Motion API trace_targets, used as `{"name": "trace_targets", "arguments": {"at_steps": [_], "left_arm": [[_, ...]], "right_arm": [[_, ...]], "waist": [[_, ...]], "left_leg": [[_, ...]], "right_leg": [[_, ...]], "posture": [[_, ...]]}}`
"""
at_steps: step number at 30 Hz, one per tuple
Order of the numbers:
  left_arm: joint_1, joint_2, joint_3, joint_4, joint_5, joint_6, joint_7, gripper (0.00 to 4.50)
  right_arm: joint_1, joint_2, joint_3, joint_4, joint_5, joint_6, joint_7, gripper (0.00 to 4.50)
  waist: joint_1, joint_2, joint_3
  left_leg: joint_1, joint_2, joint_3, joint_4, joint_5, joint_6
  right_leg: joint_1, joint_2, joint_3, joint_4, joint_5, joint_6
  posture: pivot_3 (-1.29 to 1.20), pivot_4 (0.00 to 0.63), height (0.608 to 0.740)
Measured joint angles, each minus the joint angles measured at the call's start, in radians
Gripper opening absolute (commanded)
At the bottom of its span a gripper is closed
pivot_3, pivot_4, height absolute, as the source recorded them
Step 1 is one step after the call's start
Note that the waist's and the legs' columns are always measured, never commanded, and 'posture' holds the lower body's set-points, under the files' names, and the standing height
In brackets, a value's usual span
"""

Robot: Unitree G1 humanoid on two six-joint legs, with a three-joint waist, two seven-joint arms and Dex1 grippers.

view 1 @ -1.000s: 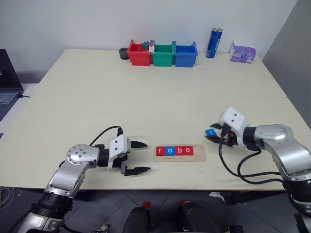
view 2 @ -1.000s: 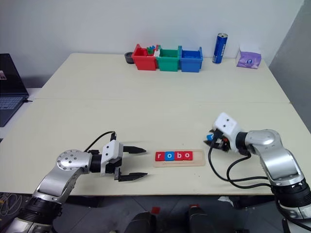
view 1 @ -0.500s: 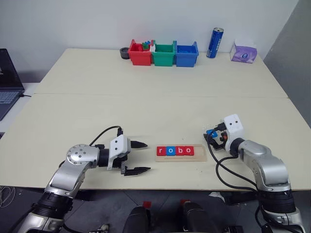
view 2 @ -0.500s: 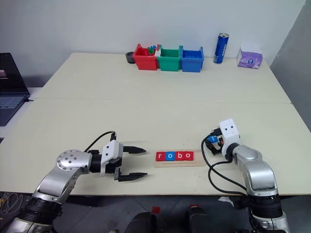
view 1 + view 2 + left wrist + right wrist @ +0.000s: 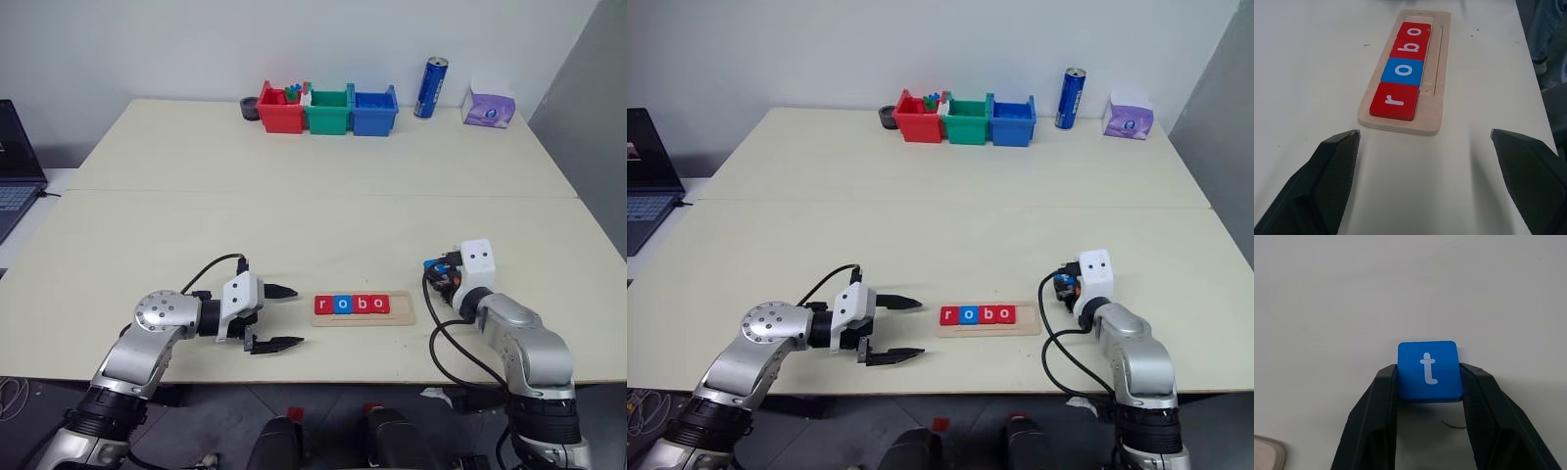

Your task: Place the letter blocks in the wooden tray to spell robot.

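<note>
Table [image 5: 294, 196] is cream, bare through the middle; red, green and blue bins [image 5: 328, 108] at 12 o'clock far edge, can [image 5: 431, 86] and tissue pack [image 5: 488, 106] at 1 o'clock, laptop [image 5: 15, 157] at 9. Wooden tray [image 5: 364, 307] sits front-centre, long axis left-right, red-blue-red-red letter blocks [image 5: 352, 305] reading r-o-b-o, end slot at 3 o'clock free. Right gripper [image 5: 1427, 396] pinches blue t block [image 5: 1428, 370] by its side edges, probably resting on the table. Tray lies at 9 o'clock from it, near. Left gripper [image 5: 279, 317] is splayed wide, empty, at tray's 9 o'clock end.
</note>
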Motion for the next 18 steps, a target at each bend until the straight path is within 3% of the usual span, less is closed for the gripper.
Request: {"name": "trace_targets", "arguments": {"at_steps": [3, 9, 15, 18], "left_arm": [[-0.002, 0.000, -0.002, 0.006, 0.001, -0.004, -0.008, 4.50], [-0.014, -0.001, -0.005, 0.033, 0.008, -0.020, -0.027, 4.50], [-0.037, -0.005, -0.015, 0.048, 0.013, -0.022, -0.046, 4.50], [-0.045, -0.008, -0.020, 0.058, 0.015, -0.022, -0.052, 4.50]], "right_arm": [[0.075, 0.009, -0.012, -0.100, 0.008, 0.035, -0.020, 1.47], [0.324, 0.129, -0.038, -0.389, 0.042, 0.131, -0.096, 1.47], [0.426, 0.230, -0.019, -0.471, 0.032, 0.128, -0.189, 1.47], [0.425, 0.241, -0.019, -0.458, 0.034, 0.118, -0.199, 2.52]], "waist": [[0.003, 0.000, 0.000], [0.003, 0.000, -0.001], [0.001, -0.003, -0.005], [0.002, -0.006, -0.008]], "left_leg": [[-0.001, 0.000, -0.001, 0.000, 0.000, 0.000], [-0.002, 0.001, -0.003, -0.001, 0.000, 0.000], [0.000, 0.001, -0.002, 0.000, 0.000, 0.000], [0.001, 0.001, -0.002, 0.000, 0.000, 0.000]], "right_leg": [[0.000, 0.000, 0.000, 0.000, 0.000, 0.000], [0.000, -0.001, 0.001, 0.000, -0.003, 0.004], [0.001, -0.001, 0.001, 0.000, -0.003, 0.004], [0.001, -0.001, 0.001, 0.000, -0.003, 0.004]], "posture": [[0.00, 0.150, 0.740], [0.00, 0.150, 0.740], [0.00, 0.150, 0.740], [0.00, 0.150, 0.740]]}}
